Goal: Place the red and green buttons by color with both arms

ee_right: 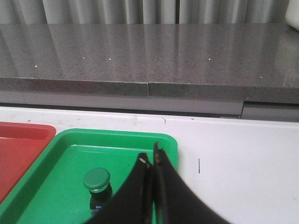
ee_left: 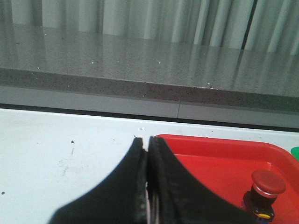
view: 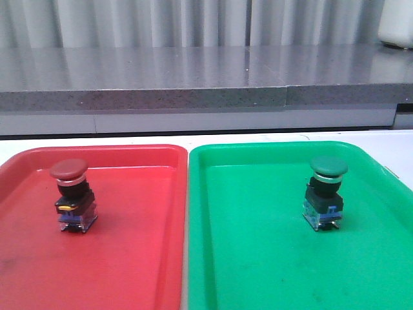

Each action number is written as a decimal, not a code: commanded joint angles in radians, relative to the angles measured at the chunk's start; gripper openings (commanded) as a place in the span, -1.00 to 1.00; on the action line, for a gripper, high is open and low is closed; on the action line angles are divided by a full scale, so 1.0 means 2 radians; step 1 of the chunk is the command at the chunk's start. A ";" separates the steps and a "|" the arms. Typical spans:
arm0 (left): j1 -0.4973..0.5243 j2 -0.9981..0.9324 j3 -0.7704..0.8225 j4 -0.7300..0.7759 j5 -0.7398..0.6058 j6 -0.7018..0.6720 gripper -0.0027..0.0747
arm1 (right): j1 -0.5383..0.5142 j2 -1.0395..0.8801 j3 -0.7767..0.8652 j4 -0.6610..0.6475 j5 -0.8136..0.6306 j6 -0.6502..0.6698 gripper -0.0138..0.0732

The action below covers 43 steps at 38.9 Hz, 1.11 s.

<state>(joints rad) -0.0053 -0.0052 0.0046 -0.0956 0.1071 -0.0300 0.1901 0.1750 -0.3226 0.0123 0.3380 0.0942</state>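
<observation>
We are seeing 2 trays lying side by side on the white worktop [view: 400,145], their long rims almost touching near the middle of its width. The red tray [view: 129,258] is taking the left half and the green tray [view: 258,258] the right half.

The red button [view: 73,194] is standing upright inside the red tray, toward that tray's left side and nearer its far rim than its near one, cap up on its block base. The green button [view: 324,192] is standing upright inside the green tray, toward the right edge of the worktop, at about the same depth as the red one. The 2 buttons are sitting well apart, each in the tray of its own color.

Neither arm is showing in the front view. In the left wrist view we are finding the left gripper [ee_left: 145,140] with its 2 fingers pressed together, pinching nothing, hanging over the far left corner of the red tray. In the right wrist view the right gripper [ee_right: 150,156] is likewise pressed together and empty, hovering near the far right corner of the green tray, apart from the green button.
</observation>
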 commanded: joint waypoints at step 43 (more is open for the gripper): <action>0.001 -0.008 0.012 -0.004 -0.042 -0.002 -0.98 | -0.072 -0.101 0.172 0.019 -0.107 -0.063 -0.84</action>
<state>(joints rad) -0.0053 -0.0052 0.0046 -0.0963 0.0995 -0.0300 0.0526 -0.0091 0.0275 0.0590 0.1921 -0.0204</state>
